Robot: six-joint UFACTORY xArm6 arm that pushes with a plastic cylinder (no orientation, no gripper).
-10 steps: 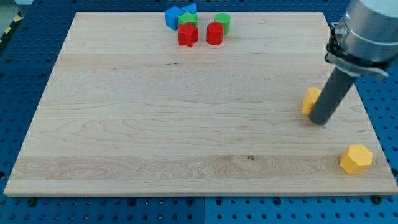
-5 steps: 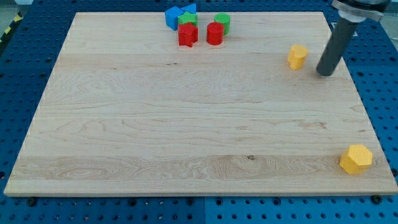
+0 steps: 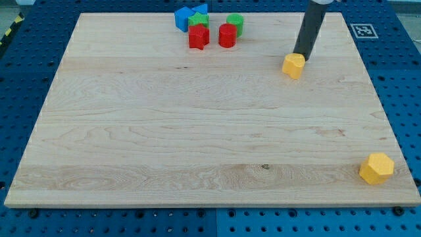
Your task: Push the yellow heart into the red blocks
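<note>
1. Wooden board (image 3: 197, 131): smooth and flat, so blocks likely slide freely.
2. Red blocks (image 3: 210, 35): target pair near the view's top edge, among blue and green blocks.
3. Yellow heart (image 3: 294, 65): small, rigid, probably light; best pushed from its right face.
4. My tip (image 3: 302, 58): a bare rod holding nothing, touching the heart's upper right.

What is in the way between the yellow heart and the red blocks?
Nothing visible. Bare board lies between the yellow heart and the red cylinder and red star. My tip sits just behind the heart, on its upper right.
</note>
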